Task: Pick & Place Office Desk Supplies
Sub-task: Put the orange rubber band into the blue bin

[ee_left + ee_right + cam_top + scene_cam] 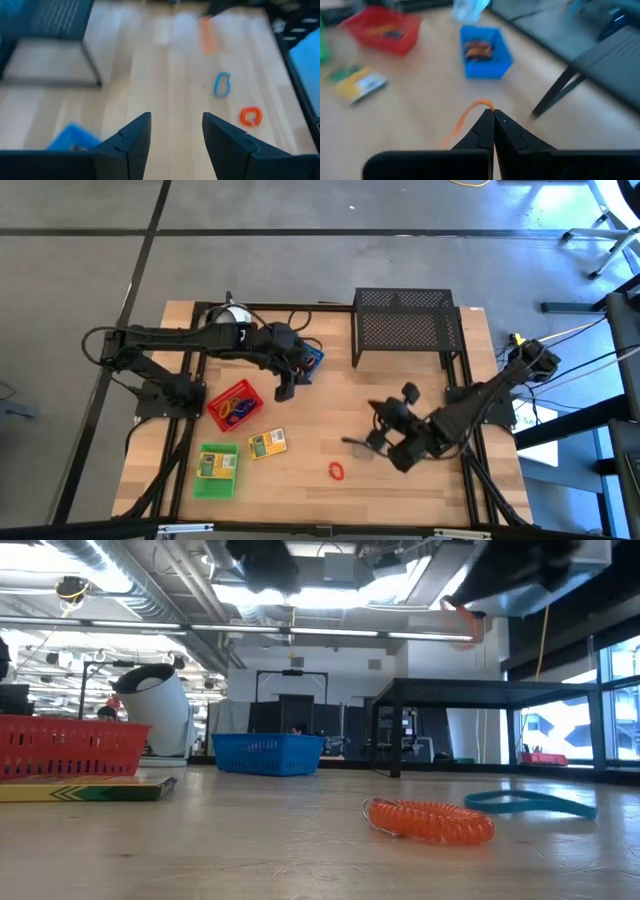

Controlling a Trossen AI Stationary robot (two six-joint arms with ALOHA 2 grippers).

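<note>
- High view: the right hand [378, 442] is above the counter [300, 480] just right of its middle, and the orange loop it carries can slip out on the way.
- Low view: a coiled orange loop [430, 821] and a blue loop [530, 803] lie loose on the counter; a low pass could push them.
- Left wrist view: the left hand [176, 131] is part open and empty, near the blue tray [72, 137], and could block a drop there.
- Right wrist view: the right hand [494, 123] pinches an orange loop [465, 119] by its end only, so it swings and may miss the blue tray [485, 52].
</note>
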